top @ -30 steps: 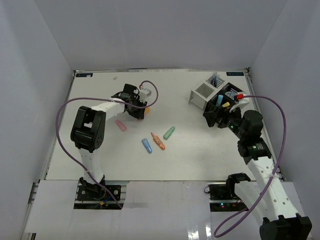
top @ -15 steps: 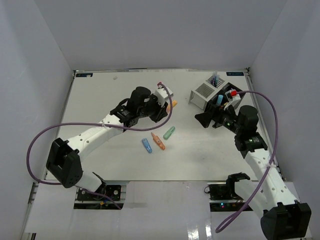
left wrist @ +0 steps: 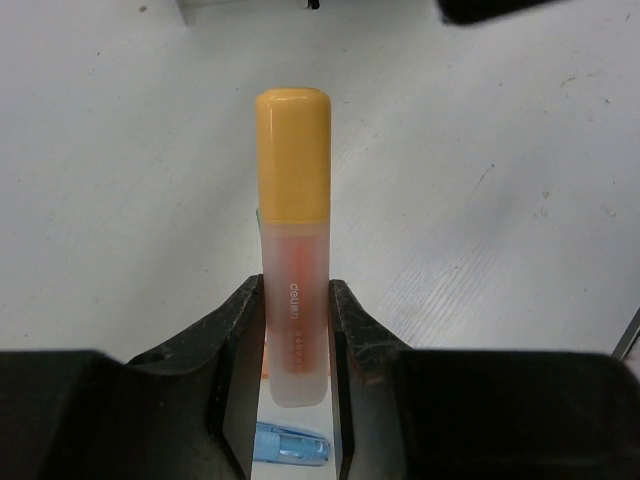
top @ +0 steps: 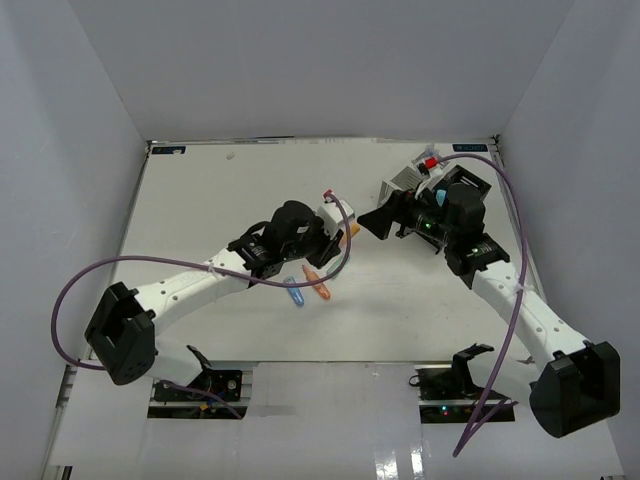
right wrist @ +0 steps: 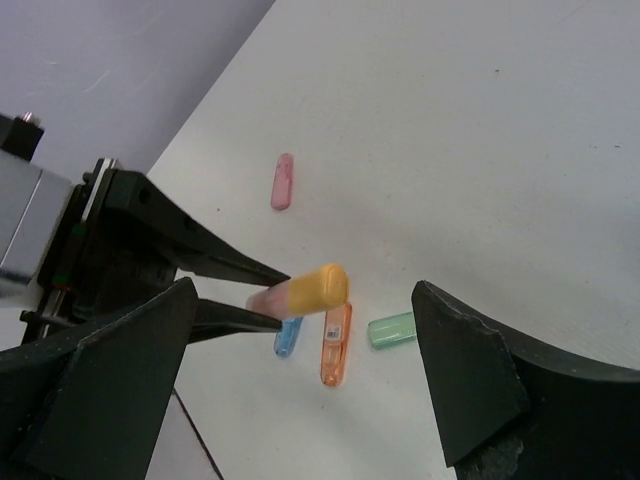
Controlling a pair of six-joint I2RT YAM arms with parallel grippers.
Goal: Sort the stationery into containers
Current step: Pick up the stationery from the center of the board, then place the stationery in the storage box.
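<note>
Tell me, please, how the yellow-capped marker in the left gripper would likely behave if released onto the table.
The yellow-capped marker looks like rigid plastic, so it probably won't flex in the left gripper. Its smooth barrel could slip lengthwise, since the fingers pinch only its lower end. Laid on the table, its rounded body may roll.

At 1 o'clock in the overhead view, the white container (top: 403,178) is largely hidden by the right arm (top: 452,212). The blue marker (left wrist: 290,445) is partly covered by the left gripper (left wrist: 295,290).
</note>
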